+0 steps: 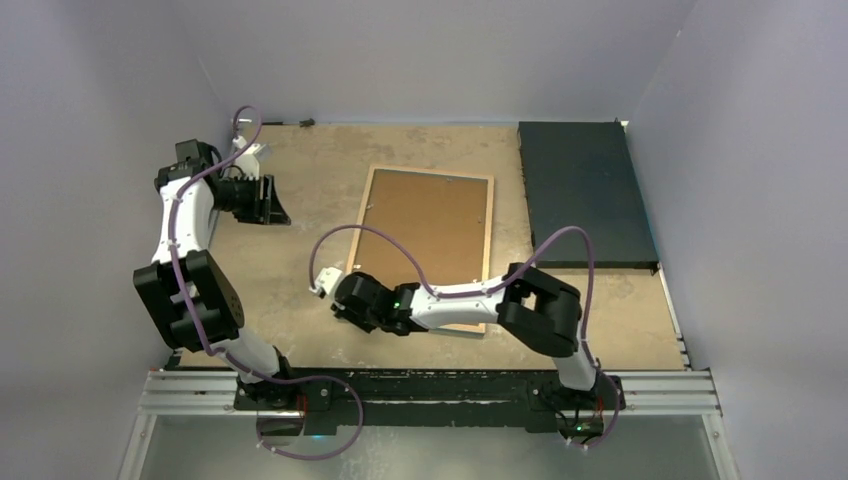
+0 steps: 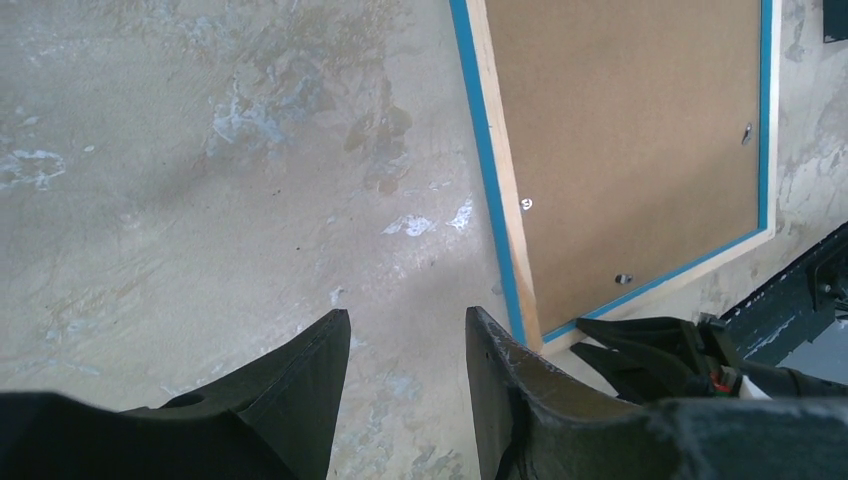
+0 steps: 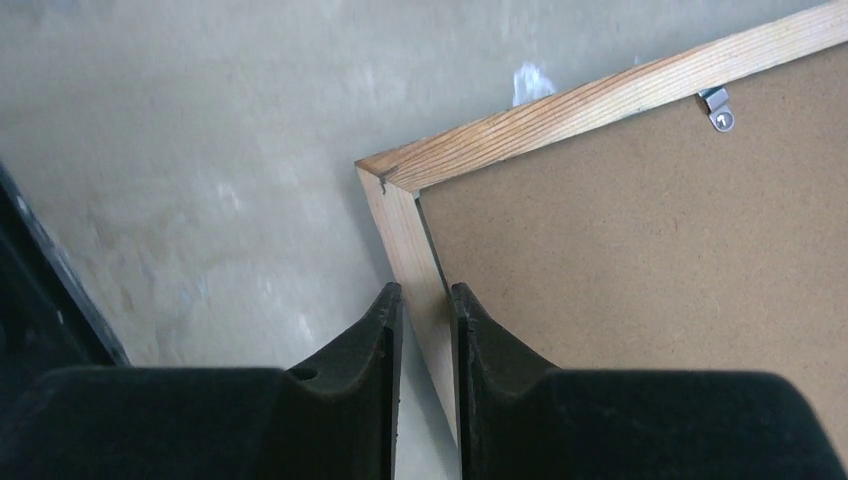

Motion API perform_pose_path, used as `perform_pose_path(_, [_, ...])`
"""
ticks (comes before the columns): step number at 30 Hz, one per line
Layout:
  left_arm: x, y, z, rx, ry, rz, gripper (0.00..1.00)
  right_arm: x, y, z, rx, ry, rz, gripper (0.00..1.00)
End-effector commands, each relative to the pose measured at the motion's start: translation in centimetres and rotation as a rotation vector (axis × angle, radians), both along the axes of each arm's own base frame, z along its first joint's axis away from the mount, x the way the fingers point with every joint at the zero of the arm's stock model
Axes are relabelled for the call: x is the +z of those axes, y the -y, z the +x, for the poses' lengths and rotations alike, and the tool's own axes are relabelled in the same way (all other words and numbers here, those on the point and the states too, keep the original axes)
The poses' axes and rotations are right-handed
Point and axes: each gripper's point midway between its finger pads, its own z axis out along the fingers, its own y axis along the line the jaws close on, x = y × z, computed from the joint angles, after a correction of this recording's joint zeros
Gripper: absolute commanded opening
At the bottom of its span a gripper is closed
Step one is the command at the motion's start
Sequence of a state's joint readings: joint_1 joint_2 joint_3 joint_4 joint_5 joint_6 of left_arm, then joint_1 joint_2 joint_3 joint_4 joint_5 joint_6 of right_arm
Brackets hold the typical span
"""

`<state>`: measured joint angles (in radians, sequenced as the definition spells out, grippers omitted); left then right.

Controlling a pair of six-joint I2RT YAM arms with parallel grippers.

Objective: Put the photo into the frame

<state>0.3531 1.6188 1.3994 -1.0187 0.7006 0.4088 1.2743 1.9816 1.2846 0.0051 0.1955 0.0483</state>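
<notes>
1. The right gripper (image 3: 425, 295) was closed down to a narrow gap astride the frame (image 3: 560, 105), its fingers pinching the tan wooden rim just below the near-left corner.
2. The frame lay face down near the middle of the bench (image 1: 300, 250), slightly skewed, with its long sides running from the near edge toward the far edge. A brown backing board (image 3: 650, 260) filled its rear, a small metal clip (image 3: 715, 108) sat at the rim, and a thin blue edge showed along the wood, outside it on the left and inside it on the near and right sides, in the left wrist view.
3. The left gripper (image 2: 405, 330) hung partly open over bare bench toward the far-left corner. It held nothing and stood apart from the frame's left side.
4. The bench top was tan and worn, mottled with pale scuffs and darker stains.
5. A dark rectangular mat (image 1: 585, 195) lay flat in the far-right corner, well apart from the frame.
6. A metal rail (image 1: 430, 395) ran along the near edge, carrying both arm bases.
7. Plain pale lilac-grey walls (image 1: 420, 60) closed in the bench on the left, far and right sides.
</notes>
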Motion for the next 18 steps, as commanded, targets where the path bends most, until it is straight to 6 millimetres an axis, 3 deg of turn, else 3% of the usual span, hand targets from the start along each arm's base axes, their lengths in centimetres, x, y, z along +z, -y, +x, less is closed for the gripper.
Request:
perform_pose_path(1, [2.6,-0.9,0.5,-0.004,0.087,0.011,0.45,-0.6,-3.0,1.4,-0.107,-0.013,0.042,0.06])
perform_pose_path(4, [2.5,-1.8,0.3,0.008,0.08,0.023,0.45,-0.6,-5.3,3.1,-0.261,-0.027,0.084,0.0])
perform_pose_path(6, [2.3,-2.4,0.0,0.012,0.071,0.035,0.45,0.4,-7.5,5.2,-0.355,-0.006,0.134,0.02])
perform_pose_path(10, [1.6,-3.1,-1.3,-0.008,0.028,0.065,0.45,3.7,-12.4,8.2,-0.403,-0.049,0.256,0.29])
perform_pose_path(12, [1.1,-3.3,-2.1,-0.023,0.009,0.083,0.45,6.4,-13.3,9.7,-0.4,-0.088,0.324,0.42])
perform_pose_path(15, [-0.4,-3.6,-3.5,-0.036,-0.025,0.117,0.45,10.8,-11.0,13.2,-0.423,-0.121,0.429,0.6])
perform_pose_path(18, [-2.7,-3.6,-5.2,-0.086,-0.079,0.14,0.45,14.2,-5.4,17.8,-0.488,-0.104,0.521,0.81])
